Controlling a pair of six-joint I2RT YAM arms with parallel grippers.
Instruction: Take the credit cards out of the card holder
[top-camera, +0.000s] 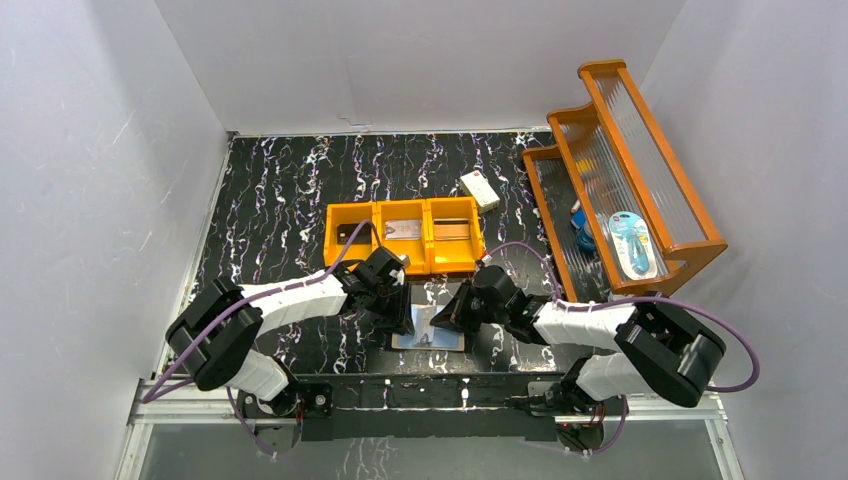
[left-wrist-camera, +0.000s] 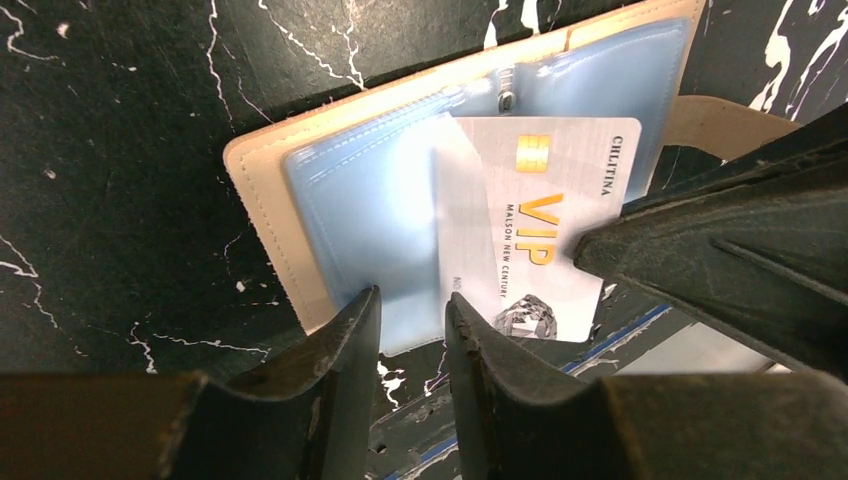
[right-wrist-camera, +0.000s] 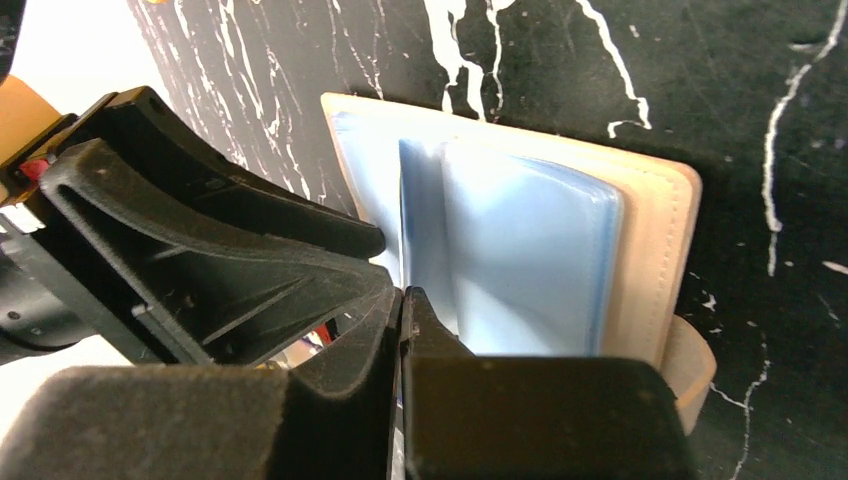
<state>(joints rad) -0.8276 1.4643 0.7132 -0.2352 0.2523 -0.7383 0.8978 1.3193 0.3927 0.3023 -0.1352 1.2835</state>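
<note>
The card holder (top-camera: 430, 338) lies open on the table between both arms, peach outside (left-wrist-camera: 262, 190) and pale blue pockets inside (right-wrist-camera: 530, 240). A silver credit card (left-wrist-camera: 540, 220) marked VIP sticks halfway out of one pocket. My right gripper (right-wrist-camera: 403, 295) is shut on that card's outer edge, with only a thin sliver showing between its fingers. Its dark finger (left-wrist-camera: 720, 250) covers the card's right corner. My left gripper (left-wrist-camera: 412, 295) stands over the near edge of the blue pocket, its fingers slightly apart with nothing clamped between them. Other cards are hidden.
An orange three-compartment bin (top-camera: 405, 235) stands just behind the card holder, with flat items in it. A white box (top-camera: 480, 190) lies behind the bin. An orange tiered rack (top-camera: 620, 180) fills the right side. The holder's tan snap tab (left-wrist-camera: 715, 125) points towards the right arm.
</note>
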